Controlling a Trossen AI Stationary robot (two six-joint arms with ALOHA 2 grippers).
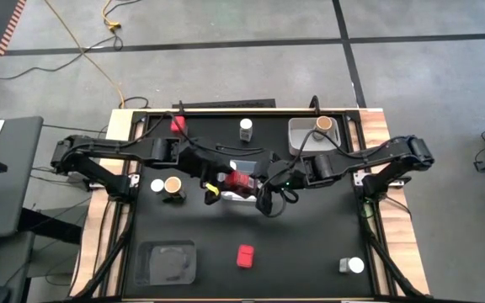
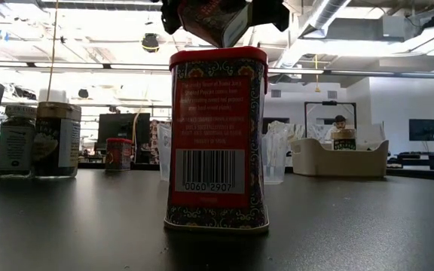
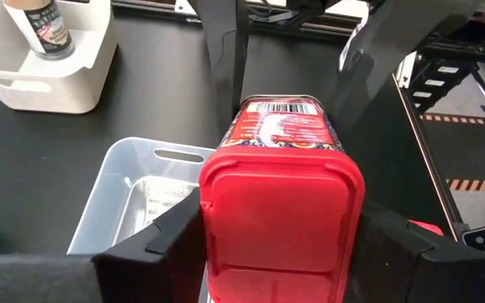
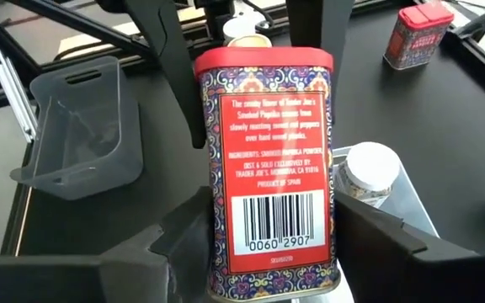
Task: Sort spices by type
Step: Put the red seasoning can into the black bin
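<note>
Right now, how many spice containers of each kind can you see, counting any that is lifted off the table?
Red tins: 3
Jars with white lids: 3
Tan jars: 2
Total: 8

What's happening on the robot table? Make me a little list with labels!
held thing: red tin, in the air over the middle of the table
left gripper: shut on the red tin's lid end
right gripper: at the tin's barcode end
front tin: red, standing alone
back tin: red, at the back left
white tray: holds one tan jar
</note>
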